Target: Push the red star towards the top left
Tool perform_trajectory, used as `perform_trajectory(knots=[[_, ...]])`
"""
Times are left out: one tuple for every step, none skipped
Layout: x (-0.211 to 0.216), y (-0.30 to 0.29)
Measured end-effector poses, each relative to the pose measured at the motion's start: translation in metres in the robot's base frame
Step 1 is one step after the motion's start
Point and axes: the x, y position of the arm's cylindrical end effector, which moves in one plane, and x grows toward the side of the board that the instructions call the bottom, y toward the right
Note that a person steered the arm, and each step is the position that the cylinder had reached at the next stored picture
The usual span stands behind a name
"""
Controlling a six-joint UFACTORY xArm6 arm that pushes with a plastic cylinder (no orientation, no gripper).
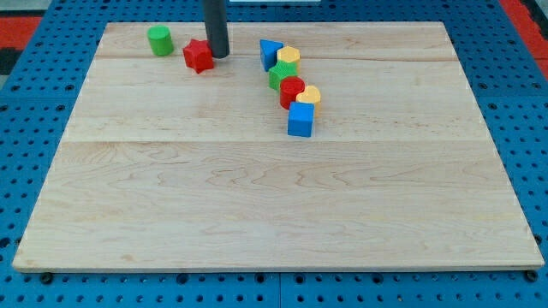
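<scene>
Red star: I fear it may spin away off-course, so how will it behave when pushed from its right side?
The red star looks rigid and low, so it should slide, not tip. Its points may make it rotate if my tip, touching its right edge, pushes off-centre. The smooth wooden board probably offers little grip.

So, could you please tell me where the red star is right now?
The red star sits near the view's top left of the board, right of the green cylinder, with my tip against its right side.
</scene>
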Motion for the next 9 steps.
perform_trajectory(knots=[[0.016,-0.019],[0.038,-0.029],[0.046,-0.041],[0.051,-0.062],[0.049,-0.086],[0.031,-0.087],[0.02,-0.085],[0.032,-0.085],[0.02,-0.052]])
